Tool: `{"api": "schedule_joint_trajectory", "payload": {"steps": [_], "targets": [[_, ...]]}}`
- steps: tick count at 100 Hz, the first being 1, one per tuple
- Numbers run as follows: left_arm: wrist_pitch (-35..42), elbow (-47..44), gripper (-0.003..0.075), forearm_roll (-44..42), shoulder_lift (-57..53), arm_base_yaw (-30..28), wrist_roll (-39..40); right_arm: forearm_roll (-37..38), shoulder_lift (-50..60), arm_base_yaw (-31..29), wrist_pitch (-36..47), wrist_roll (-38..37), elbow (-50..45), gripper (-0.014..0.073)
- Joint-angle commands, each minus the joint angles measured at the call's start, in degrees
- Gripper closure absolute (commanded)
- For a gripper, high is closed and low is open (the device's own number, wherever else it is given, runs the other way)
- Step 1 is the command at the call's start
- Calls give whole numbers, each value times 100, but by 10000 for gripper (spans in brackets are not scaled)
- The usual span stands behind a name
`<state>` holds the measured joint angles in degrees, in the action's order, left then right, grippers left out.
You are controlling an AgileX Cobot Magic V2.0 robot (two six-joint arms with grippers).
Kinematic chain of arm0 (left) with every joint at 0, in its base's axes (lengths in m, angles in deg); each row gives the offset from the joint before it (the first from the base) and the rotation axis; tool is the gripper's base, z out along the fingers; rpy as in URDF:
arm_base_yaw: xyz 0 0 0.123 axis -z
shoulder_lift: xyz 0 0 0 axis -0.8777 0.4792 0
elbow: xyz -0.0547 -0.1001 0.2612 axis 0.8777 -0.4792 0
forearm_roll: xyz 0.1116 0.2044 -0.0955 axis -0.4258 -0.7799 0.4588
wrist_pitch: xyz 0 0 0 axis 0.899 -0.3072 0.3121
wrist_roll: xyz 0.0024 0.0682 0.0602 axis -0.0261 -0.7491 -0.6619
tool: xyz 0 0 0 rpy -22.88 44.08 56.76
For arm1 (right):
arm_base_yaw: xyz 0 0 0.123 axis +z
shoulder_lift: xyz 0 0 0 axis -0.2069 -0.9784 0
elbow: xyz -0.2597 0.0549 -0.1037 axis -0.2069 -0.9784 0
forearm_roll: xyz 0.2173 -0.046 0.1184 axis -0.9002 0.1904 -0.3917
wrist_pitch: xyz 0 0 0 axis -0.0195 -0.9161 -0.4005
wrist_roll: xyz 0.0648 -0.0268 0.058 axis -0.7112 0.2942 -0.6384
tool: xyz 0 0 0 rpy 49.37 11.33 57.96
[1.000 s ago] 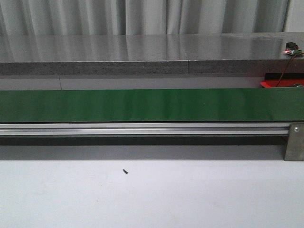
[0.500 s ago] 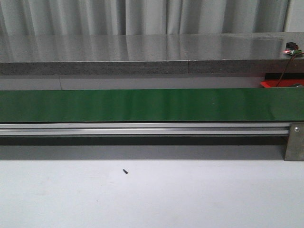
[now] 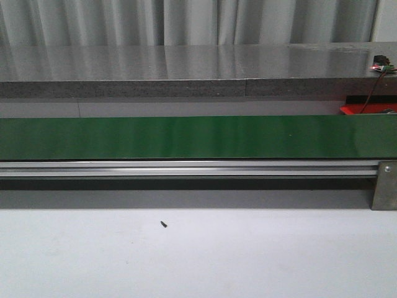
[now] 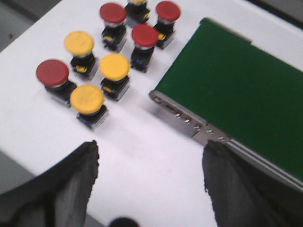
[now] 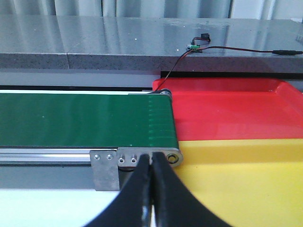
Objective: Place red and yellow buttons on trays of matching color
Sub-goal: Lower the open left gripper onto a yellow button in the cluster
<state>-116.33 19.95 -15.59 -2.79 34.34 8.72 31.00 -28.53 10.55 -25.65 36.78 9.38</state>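
Showing four red buttons point(image 4: 52, 73), three clear yellow buttons point(image 4: 114, 66), left pincer point(image 4: 150, 153) spread, right pincer point(image 5: 152, 177) closed empty.

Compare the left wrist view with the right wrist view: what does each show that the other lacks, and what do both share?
Only the left wrist view shows the red buttons and yellow buttons clustered on the white table, with the left gripper open. Only the right wrist view shows the red tray, the yellow tray and the shut right gripper. Both show an end of the green belt.

A long green belt point(image 3: 198, 137) runs across the white worktop point(image 3: 198, 254) on a silver rail point(image 3: 186, 168). Behind it stands a grey stone ledge point(image 3: 186, 68) carrying a red wire point(image 5: 227, 48).
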Motion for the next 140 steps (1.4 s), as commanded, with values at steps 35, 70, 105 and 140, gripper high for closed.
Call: {"api": "schedule_joint_trajectory", "payload": {"steps": [35,70,105,140], "targets": [[115,258,165,250,1409,-430,112,14,110,-15,452,1,106,662],[790,266,165,47,2541,-531,435,14,110,-15,452,1,106,662],[1535,266,165,96,2860,-816,449,14,110,-15,452,1,106,662],[2029,370,215,191,3296,-816,449,14,110,-15,452,1,106,662]]}}
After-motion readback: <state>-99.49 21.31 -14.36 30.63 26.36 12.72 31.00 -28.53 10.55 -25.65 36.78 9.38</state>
